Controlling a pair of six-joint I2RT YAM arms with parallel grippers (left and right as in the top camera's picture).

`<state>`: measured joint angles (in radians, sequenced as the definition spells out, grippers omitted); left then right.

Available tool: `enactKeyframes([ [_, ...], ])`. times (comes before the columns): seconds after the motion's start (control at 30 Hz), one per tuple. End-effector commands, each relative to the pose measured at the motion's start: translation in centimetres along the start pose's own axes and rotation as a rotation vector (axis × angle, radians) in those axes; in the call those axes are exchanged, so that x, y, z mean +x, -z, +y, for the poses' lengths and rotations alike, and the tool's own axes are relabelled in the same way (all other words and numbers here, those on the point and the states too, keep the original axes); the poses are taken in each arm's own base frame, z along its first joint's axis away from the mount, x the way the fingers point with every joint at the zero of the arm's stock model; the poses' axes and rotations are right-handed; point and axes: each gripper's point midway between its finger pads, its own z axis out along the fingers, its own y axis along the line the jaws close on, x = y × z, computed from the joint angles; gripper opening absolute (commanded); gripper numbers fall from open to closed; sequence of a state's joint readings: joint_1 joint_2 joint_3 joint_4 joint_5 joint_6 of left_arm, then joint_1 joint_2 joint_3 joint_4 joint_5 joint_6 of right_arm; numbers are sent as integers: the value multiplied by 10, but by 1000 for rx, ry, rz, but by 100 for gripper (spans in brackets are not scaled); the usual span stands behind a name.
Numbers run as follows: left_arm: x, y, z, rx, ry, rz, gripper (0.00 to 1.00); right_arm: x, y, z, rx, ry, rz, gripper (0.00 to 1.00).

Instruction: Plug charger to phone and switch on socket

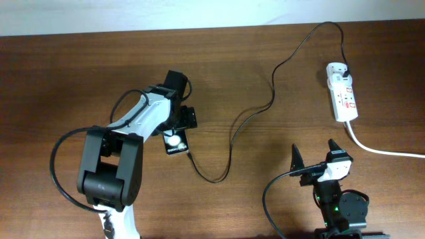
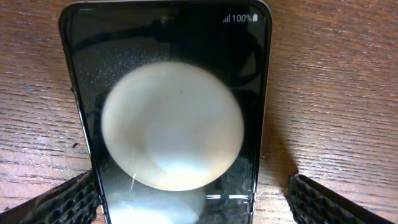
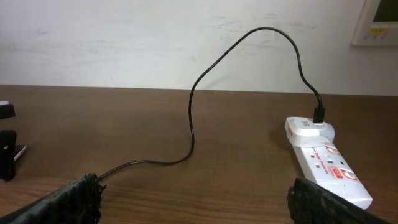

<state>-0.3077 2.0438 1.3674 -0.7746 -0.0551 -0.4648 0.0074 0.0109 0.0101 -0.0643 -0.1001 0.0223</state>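
Note:
The black phone lies flat on the table, screen up with round white reflections. In the left wrist view it fills the frame and shows "100%" at its far end. My left gripper is open and straddles the phone's middle; the left finger is at its edge, the right finger apart. The black charger cable runs from the white adapter on the socket strip and loops to a tip beside the phone's end. I cannot tell whether the tip is inserted. My right gripper is open and empty.
The thick white cord leaves the strip toward the right edge. In the right wrist view the cable arches over the table to the adapter on the strip. A pale wall stands behind the table.

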Motion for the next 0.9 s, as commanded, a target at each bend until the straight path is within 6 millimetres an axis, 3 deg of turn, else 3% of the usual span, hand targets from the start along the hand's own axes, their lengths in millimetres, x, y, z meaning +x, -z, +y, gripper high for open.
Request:
enactKeyframes([
  [0.0, 26, -23, 7, -14, 4, 99, 99, 2, 0, 4, -22, 0, 2, 99],
  [0.4, 29, -23, 8, -19, 4, 109, 100, 2, 0, 4, -22, 0, 2, 99],
  [0.47, 30, -23, 8, -20, 4, 113, 96, 2, 0, 4, -22, 0, 2, 99],
  [0.73, 35, -22, 20, -80, 15, 127, 97, 2, 0, 4, -22, 0, 2, 99],
  [0.87, 36, -21, 21, -84, 18, 133, 91, 2, 0, 4, -22, 0, 2, 99],
])
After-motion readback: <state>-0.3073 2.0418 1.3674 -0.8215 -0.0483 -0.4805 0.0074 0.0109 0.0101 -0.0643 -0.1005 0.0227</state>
